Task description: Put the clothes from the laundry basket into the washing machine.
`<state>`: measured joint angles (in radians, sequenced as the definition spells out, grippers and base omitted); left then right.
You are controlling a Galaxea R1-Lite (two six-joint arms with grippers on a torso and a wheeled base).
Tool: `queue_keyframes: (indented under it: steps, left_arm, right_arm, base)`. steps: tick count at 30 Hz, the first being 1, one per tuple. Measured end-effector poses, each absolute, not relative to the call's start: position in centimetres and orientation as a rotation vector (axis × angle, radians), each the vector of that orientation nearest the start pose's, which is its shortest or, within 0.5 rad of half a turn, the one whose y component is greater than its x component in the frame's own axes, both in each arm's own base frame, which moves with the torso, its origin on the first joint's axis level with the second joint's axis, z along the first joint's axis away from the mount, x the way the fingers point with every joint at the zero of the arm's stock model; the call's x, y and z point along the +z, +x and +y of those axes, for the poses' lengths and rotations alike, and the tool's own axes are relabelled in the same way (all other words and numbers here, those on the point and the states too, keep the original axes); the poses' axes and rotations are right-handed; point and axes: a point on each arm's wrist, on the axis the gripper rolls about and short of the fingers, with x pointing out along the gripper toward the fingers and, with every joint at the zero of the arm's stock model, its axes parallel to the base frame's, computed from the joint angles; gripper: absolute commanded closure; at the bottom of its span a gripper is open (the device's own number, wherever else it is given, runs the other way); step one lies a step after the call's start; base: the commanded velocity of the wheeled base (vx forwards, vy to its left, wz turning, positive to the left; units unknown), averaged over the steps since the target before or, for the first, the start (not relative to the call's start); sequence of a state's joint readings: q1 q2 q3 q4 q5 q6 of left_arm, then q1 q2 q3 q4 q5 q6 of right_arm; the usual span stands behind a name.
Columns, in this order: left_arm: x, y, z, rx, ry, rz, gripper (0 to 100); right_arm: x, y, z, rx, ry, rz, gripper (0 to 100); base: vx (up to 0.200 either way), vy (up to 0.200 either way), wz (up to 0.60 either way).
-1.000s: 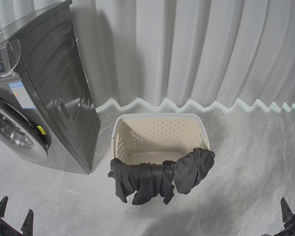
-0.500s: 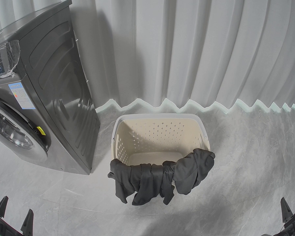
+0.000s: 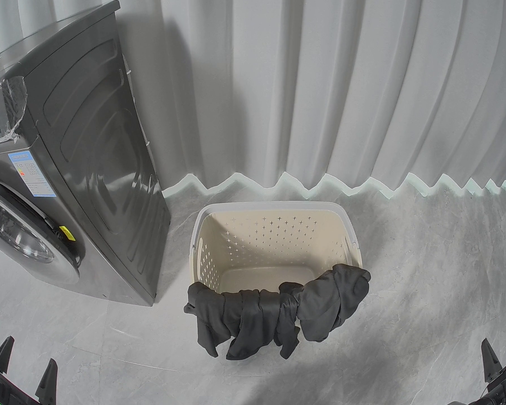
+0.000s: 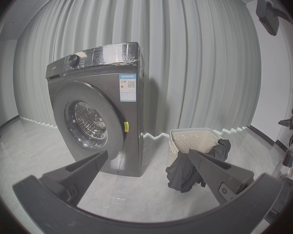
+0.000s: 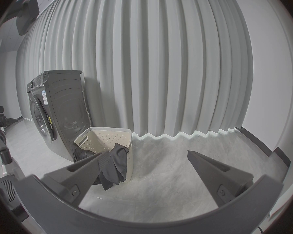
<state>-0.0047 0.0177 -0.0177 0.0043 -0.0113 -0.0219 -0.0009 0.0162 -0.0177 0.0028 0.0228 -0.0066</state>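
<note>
Nothing in the room has been shifted over the last second; only I have moved a little, so the whole scene sits slightly lower and looks a little larger in the head camera's view. The two arms hang at the near corners as they did before.

Dark grey clothes point(image 3: 264, 310) hang in a bundle over the near rim of the basket point(image 3: 275, 205), drooping down its outer wall toward the floor point(image 3: 433, 265). I cannot tell how many pieces are in the bundle. What shows of the inside of the cream basket is bare.

One basket, one washer point(image 3: 95, 142). The basket stands just beside the washer's side wall, with a narrow strip of floor between them, and the pleated white curtain point(image 3: 320, 85) hangs close behind both. On the basket's right and on its near side the grey floor lies open.

The washer's round door stands ajar. Beside the door is a small yellow sticker point(image 3: 67, 233), and above it a blue-and-white label point(image 3: 31, 172) whose print is too small to read. Clear film point(image 3: 8, 108) covers the control panel, where one knob point(image 4: 74, 59) sits.

The left gripper point(image 3: 25, 364) hangs low, well apart from the clothes, its jaws wide apart and holding nothing. The right gripper point(image 3: 503, 344) is low on the other side, jaws likewise spread and empty.
</note>
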Motion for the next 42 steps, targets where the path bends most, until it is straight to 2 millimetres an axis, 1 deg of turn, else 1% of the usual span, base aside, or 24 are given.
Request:
queue_keyframes:
  steps: [17, 32, 41, 42]
  left_arm:
    - [8.02, -2.28, -0.02, -0.018, -0.026, 0.006, 0]
    - [8.01, -2.28, -0.02, -0.017, -0.032, 0.007, 0]
    - [8.01, -2.27, -0.02, -0.016, -0.030, 0.007, 0]
    - [8.02, -2.28, -0.01, -0.016, -0.030, 0.006, 0]
  right_arm:
    - [8.05, -2.29, 0.05, 0.023, -0.006, 0.001, 0]
    - [8.04, -2.29, 0.05, 0.021, -0.006, 0.002, 0]
    - [8.04, -2.29, 0.05, 0.022, -0.006, 0.002, 0]
    - [8.05, -2.29, 0.05, 0.021, -0.006, 0.001, 0]
  base:
    - [0.000, 0.000, 0.00]
    - [0.200, 0.000, 0.00]
    - [0.000, 0.000, 0.00]
    - [0.000, -0.200, 0.00]
